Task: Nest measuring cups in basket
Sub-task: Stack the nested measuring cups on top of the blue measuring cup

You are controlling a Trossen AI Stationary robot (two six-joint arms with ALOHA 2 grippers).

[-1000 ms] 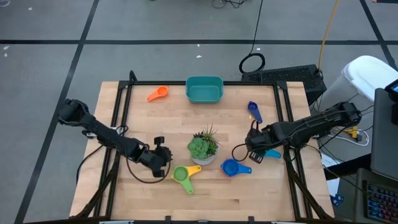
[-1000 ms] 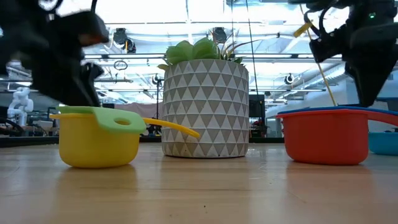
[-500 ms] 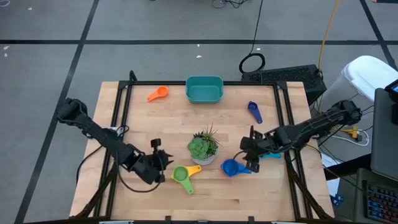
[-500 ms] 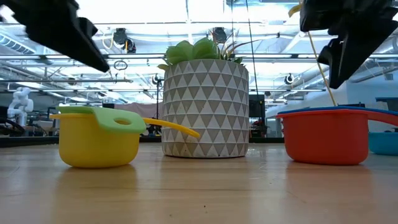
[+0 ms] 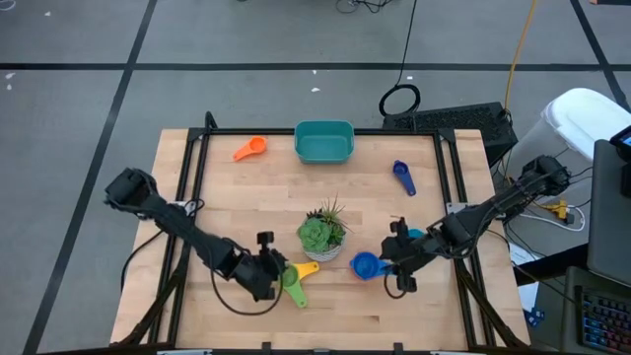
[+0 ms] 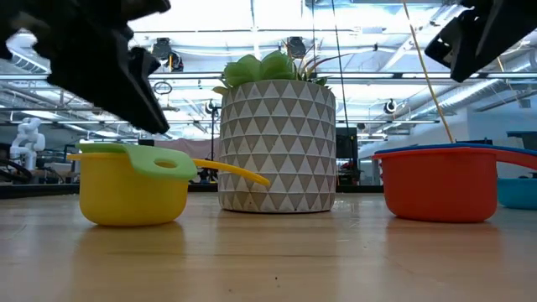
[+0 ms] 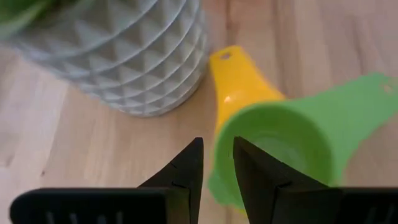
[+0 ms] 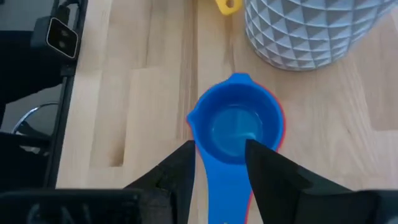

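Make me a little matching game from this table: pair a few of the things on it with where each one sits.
Things:
1. orange cup
2. green cup
3. dark blue cup
4. basket

Places:
a. nested in the yellow cup
b. far edge, middle
c. beside the basket, on the left arm's side
d. alone, toward the right arm's side

Pairs: 1-c, 2-a, 3-d, 4-b

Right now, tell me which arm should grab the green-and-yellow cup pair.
Left. Its tool hangs right at the green cup nested in the yellow cup. The right tool sits over the blue cup, past the plant.
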